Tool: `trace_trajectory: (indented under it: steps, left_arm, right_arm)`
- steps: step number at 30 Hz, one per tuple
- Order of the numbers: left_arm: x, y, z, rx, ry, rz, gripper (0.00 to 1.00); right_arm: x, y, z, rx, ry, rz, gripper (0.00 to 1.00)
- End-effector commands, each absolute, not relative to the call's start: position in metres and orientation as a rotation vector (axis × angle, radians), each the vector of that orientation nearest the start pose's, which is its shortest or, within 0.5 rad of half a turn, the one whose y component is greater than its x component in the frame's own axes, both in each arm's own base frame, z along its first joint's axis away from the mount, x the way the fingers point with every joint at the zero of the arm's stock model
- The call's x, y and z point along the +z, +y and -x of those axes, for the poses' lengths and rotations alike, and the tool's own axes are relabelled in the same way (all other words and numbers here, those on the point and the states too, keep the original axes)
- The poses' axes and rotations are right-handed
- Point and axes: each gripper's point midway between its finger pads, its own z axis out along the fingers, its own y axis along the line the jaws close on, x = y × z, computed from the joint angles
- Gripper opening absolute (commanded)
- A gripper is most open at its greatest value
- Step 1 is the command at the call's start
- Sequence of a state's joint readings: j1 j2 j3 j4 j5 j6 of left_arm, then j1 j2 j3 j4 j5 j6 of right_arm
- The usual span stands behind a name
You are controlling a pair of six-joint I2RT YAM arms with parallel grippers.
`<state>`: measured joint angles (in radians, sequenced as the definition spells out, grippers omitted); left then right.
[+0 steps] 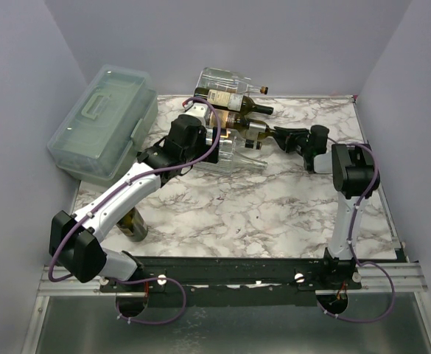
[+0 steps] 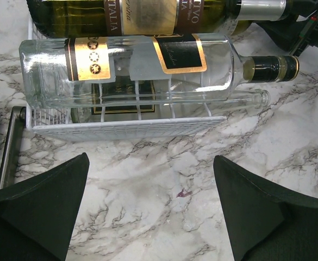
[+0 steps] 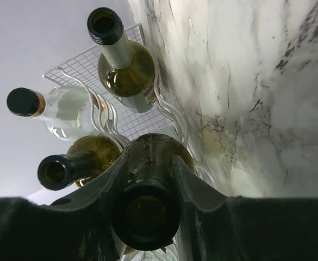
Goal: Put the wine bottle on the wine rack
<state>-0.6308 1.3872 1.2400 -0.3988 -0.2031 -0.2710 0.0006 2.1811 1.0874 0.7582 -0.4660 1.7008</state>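
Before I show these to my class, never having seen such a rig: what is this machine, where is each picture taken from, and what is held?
These are two robot arms bolted to the near edge of a marble table. One picture looks down from behind them, showing the left arm and right arm; the other two come from a camera on each wrist. On the table stand a pale-green lidded box and a wine rack of white wire, holding several bottles. The right arm's jaws are shut on the neck of another, the wine bottle, at the rack. The left arm's jaws are open and empty, facing the rack.
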Motion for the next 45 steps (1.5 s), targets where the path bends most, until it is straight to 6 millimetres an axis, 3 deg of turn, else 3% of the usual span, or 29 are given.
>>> trace_trajectory:
  steps: [1, 13, 45]
  left_arm:
    - [0.246, -0.225, -0.352, -0.312, 2.078, -0.255, 0.99]
    - [0.244, -0.224, -0.353, -0.303, 2.080, -0.257, 0.99]
    - [0.247, -0.226, -0.351, -0.327, 2.076, -0.259, 0.99]
  right_arm:
    - [0.125, 0.139, -0.555, 1.706, 1.594, -1.267, 0.01]
    - [0.118, 0.172, -0.573, 1.763, 1.581, -1.261, 0.01]
    - [0.099, 0.210, -0.596, 1.704, 1.568, -1.317, 0.01]
